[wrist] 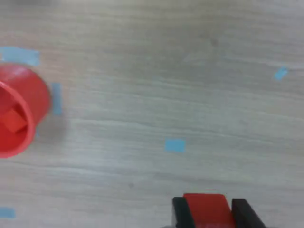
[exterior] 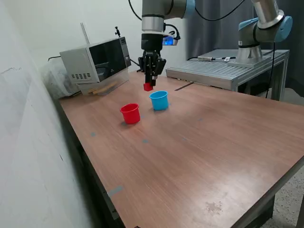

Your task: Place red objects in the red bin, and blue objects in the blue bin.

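My gripper (exterior: pixel 149 83) is shut on a small red cube (exterior: pixel 148 87) and holds it in the air, above and behind the two cups. In the wrist view the cube (wrist: pixel 205 208) sits between the two black fingertips (wrist: pixel 180 210). The red bin (exterior: pixel 130 113) stands on the table to the exterior view's left of the light blue bin (exterior: pixel 159 100). In the wrist view the red bin (wrist: pixel 21 109) holds another red cube (wrist: pixel 13 120). No blue cubes are in view; the blue bin's inside cannot be seen.
A microwave (exterior: pixel 97 59) stands at the table's back, on the exterior view's left. A second arm (exterior: pixel 261 28) stands on a metal bench (exterior: pixel 228 71) at the back right. Small blue tape marks (wrist: pixel 175 145) dot the wooden table (exterior: pixel 199 152).
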Robot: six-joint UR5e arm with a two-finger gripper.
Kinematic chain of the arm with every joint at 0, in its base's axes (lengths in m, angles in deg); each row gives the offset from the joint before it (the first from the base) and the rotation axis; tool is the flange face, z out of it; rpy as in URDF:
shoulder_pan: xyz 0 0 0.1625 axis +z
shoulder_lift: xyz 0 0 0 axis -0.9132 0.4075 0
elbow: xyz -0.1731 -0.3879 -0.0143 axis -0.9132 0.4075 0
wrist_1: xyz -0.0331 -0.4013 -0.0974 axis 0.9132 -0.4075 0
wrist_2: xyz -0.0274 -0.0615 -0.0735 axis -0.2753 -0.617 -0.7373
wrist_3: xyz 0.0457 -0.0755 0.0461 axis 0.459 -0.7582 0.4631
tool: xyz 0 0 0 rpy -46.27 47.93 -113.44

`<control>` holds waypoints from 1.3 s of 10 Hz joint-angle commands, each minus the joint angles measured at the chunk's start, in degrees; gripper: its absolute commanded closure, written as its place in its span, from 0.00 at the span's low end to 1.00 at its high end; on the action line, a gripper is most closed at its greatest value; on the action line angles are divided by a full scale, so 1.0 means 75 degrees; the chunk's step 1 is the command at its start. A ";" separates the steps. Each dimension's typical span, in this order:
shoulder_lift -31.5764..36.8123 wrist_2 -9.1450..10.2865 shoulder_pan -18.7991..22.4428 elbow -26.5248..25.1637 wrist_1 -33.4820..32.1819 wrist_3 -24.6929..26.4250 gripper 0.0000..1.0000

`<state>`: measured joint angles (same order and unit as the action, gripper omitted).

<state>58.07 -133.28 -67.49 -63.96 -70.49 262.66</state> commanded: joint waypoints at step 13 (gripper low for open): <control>-0.1590 -0.0082 -0.1729 0.1025 0.0096 -0.0190 1.00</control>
<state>46.72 -133.85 -80.41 -56.29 -69.70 261.24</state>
